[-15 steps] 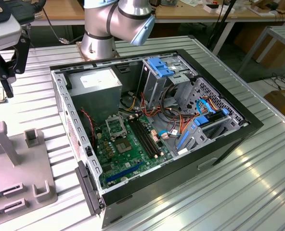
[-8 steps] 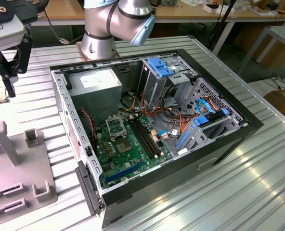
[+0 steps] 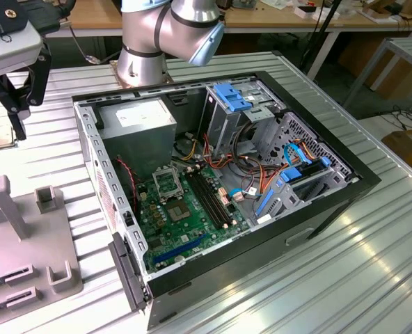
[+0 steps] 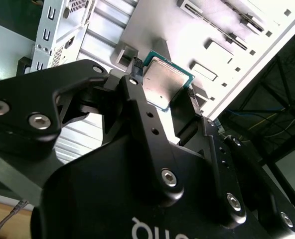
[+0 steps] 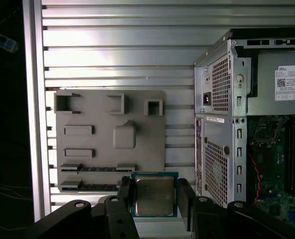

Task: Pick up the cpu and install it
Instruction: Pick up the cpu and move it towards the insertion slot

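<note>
The cpu (image 5: 154,195) is a square chip with a silver lid and a green rim, and my gripper (image 5: 155,200) is shut on it by two opposite edges. In the second wrist view the cpu (image 4: 165,82) sits between the black fingers (image 4: 137,92) of the gripper (image 4: 166,94). In the exterior view the gripper (image 3: 17,125) hangs at the far left, above the grey fixture plate (image 3: 25,236) and well away from the case. The motherboard's cpu socket (image 3: 166,182) lies inside the open computer case (image 3: 220,174), below the power supply (image 3: 136,129).
The grey fixture plate (image 5: 112,134) has raised blocks and slots and lies beside the case wall (image 5: 217,149). Inside the case are memory slots (image 3: 209,198), loose cables (image 3: 255,181) and blue drive brackets (image 3: 234,97). The arm's base (image 3: 147,49) stands behind the case on the ribbed metal table (image 3: 345,278).
</note>
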`<state>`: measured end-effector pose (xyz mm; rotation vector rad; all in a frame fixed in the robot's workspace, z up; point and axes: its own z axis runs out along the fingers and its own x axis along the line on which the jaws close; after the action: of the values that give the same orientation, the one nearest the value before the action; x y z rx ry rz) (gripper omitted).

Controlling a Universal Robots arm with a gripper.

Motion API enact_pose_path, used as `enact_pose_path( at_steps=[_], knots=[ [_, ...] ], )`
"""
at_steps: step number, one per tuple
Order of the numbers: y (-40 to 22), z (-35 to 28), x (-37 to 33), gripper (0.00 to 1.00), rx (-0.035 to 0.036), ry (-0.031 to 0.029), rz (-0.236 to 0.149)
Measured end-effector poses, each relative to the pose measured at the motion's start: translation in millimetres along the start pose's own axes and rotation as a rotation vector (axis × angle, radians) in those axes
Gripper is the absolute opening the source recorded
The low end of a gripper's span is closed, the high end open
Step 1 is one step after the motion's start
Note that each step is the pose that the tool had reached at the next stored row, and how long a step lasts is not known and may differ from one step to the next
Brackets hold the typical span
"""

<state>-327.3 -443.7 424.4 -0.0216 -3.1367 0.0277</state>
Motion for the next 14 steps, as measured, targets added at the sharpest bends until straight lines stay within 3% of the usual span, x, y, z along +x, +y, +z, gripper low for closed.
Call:
enact_pose_path(
  at_steps=[14],
  knots=[
    [0.1,0.0,-6.8,0.47,-0.0001,-0.0001,0.0]
  ],
)
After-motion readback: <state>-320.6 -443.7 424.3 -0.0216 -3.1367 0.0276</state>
